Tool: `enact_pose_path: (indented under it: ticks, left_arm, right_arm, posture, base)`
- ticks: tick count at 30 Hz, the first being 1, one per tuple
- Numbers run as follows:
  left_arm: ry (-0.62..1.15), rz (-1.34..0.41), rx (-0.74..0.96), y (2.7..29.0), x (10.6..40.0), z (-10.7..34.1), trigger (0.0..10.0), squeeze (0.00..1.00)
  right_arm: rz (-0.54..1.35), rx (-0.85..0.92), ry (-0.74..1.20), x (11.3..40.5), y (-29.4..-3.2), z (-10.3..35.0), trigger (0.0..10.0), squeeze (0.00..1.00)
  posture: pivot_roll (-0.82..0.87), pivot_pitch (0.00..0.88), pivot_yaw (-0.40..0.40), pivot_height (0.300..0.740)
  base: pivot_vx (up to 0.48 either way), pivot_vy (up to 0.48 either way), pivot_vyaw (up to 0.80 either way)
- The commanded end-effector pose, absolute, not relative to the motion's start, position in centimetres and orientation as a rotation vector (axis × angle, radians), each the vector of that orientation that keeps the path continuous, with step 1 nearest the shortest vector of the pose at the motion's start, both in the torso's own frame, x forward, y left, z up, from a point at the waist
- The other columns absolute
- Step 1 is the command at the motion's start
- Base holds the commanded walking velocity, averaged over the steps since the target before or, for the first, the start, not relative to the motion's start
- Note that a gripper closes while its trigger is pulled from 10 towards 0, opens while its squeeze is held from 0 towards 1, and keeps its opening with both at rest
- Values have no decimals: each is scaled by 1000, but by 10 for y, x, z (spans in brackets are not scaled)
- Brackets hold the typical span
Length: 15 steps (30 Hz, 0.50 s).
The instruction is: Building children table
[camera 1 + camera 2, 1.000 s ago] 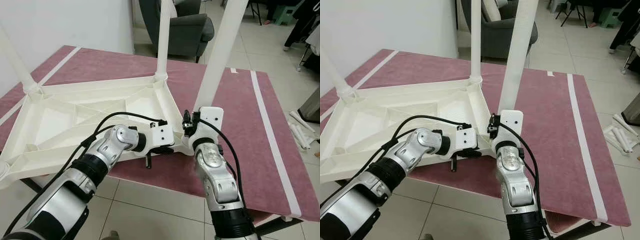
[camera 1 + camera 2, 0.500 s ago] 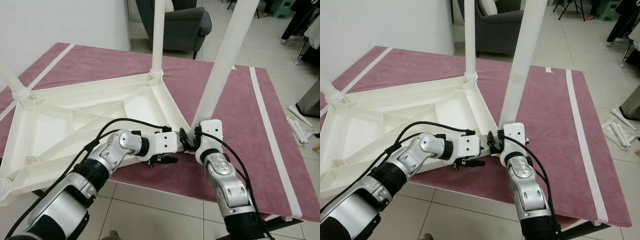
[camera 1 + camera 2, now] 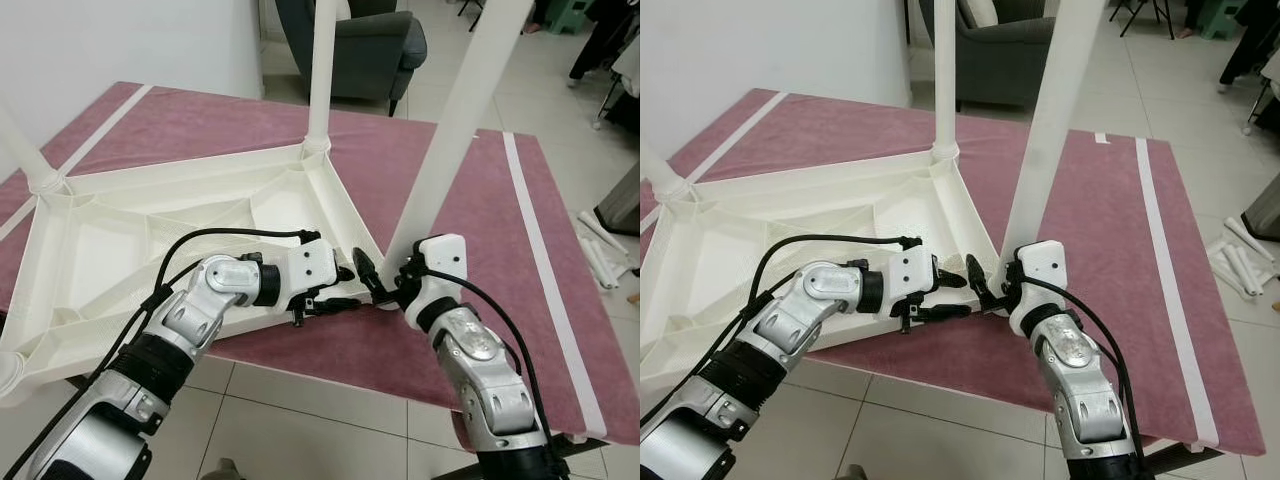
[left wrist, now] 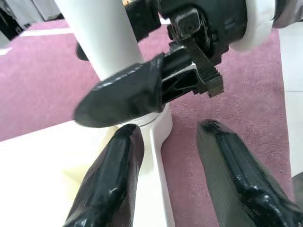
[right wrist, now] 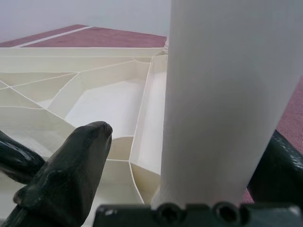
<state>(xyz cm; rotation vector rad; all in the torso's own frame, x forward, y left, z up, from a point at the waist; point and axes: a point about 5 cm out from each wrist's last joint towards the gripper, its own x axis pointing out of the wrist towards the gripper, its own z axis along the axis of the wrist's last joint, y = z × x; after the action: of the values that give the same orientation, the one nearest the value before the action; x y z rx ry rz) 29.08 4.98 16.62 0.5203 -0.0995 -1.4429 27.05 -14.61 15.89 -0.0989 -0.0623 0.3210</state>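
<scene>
- Since a second ago, my right claw (image 3: 385, 283) has swung out to the right of the leg (image 3: 455, 125) and the leg leans further.
- Right claw straddles the leg base, fingers wide, not clamped.
- Left claw (image 3: 345, 285), narrowly parted, sits at the corner of the upturned tabletop (image 3: 120, 250) on the bench (image 3: 480, 340).
- Step, I judge: seating this leg; next, close and turn it upright.

Two head cameras look forward and down from above at the maroon counter (image 3: 480, 200). Each wrist camera looks along its own fingers, very close, both sharing the white table leg (image 4: 102, 42) at the tabletop's corner.
</scene>
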Motion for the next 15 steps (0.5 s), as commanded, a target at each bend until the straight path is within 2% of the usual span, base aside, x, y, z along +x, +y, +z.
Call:
enact_pose_path:
  ticks: [1,2,3,6,10,11,15]
  left_arm:
    - [-93,-1384,520,62,290,169,10000,0]
    - [-75,-1311,529,70,291,168,10000,0]
    - [-75,-1311,529,70,291,168,10000,0]
    - [-17,-1076,491,95,297,165,10000,0]
    - [-4,-1023,478,103,298,165,10000,0]
    - [15,-970,465,112,298,166,10000,1000]
    - [83,-841,479,141,299,168,10000,1000]
  right_arm:
    - [287,-101,-69,273,-153,160,10000,0]
    - [270,-108,-70,276,-155,160,10000,0]
    - [270,-108,-70,276,-155,160,10000,0]
    - [241,-115,-72,285,-158,161,10000,0]
    - [237,-110,-67,287,-157,160,10000,0]
    - [236,-105,-62,289,-156,159,10000,0]
    - [230,-101,-44,295,-154,156,10000,0]
  posture:
    - [80,3,23,740]
    - [85,2,25,740]
    - [85,2,25,740]
    - [99,2,24,740]
    - [106,3,23,740]
    - [114,4,18,740]
    - [128,4,13,740]
  base:
    - [0,0,0]
    - [0,0,0]
    - [0,0,0]
    - [0,0,0]
    - [0,0,0]
    - [0,0,0]
    - [0,0,0]
